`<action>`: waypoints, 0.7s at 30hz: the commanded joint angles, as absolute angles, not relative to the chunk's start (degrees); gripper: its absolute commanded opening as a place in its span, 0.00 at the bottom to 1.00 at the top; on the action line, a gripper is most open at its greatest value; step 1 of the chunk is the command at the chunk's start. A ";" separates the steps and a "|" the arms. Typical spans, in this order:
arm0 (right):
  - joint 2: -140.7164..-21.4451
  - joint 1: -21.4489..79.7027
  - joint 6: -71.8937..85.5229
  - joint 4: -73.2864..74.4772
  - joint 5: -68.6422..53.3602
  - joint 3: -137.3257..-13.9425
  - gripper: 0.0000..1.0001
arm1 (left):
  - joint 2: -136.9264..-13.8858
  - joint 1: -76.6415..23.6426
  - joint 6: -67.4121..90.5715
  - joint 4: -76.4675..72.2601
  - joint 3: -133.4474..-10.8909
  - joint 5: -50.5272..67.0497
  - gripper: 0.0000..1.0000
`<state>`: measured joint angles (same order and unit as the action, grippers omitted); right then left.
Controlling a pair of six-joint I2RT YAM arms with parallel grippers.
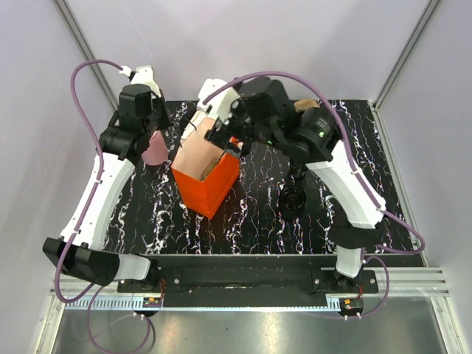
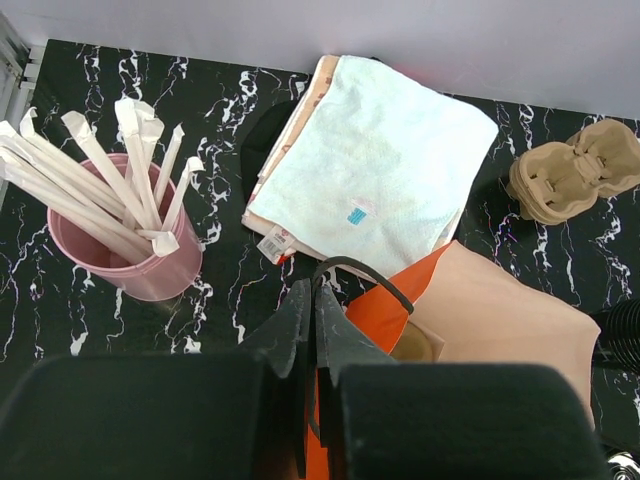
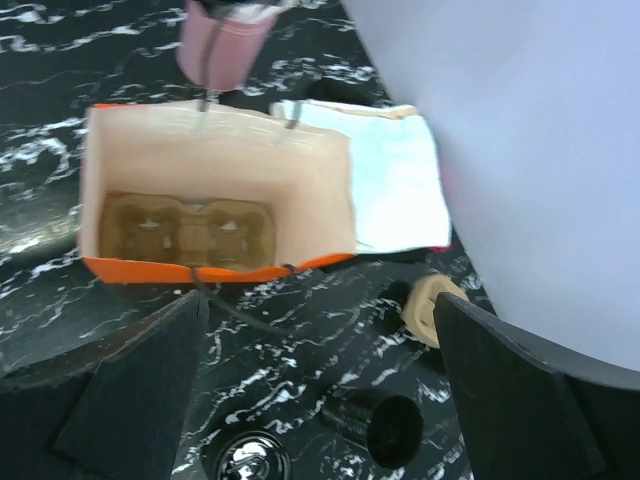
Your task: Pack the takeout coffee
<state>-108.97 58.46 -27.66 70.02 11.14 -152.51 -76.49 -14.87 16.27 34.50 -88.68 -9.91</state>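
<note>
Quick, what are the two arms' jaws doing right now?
Left gripper: jaws closed, pinching the bag handle.
Right gripper: jaws wide open, holding nothing.

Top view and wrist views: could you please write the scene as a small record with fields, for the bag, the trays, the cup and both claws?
bag: orange, upright, mouth open
tray in bag: flat on the bottom, hollows empty
second tray: on the table, outside the bag
cup: black, on the table right of the bag, not packed
left claw: shut, gripping the bag at its handle
right claw: open, over the bag's mouth, empty
</note>
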 commanded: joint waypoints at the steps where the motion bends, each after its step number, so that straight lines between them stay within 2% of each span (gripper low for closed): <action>1: -104.24 54.15 -28.22 65.92 18.01 -151.35 1.00 | -75.15 -14.33 14.24 32.70 -91.93 -12.04 0.00; 8: -99.60 40.36 -25.66 63.81 16.27 -147.06 1.00 | -75.41 -14.41 11.78 32.96 -95.36 -12.30 0.00; 13: -93.26 33.25 -24.96 56.26 15.38 -130.54 1.00 | -75.32 -14.41 10.81 32.96 -95.80 -12.83 0.00; 18: -90.71 23.83 -21.19 53.79 10.47 -120.00 1.00 | -75.23 -14.41 9.93 32.61 -94.49 -13.10 0.07; 21: -89.04 19.52 -20.83 51.16 8.27 -112.17 1.00 | -75.23 -14.41 10.02 32.69 -94.74 -12.66 0.04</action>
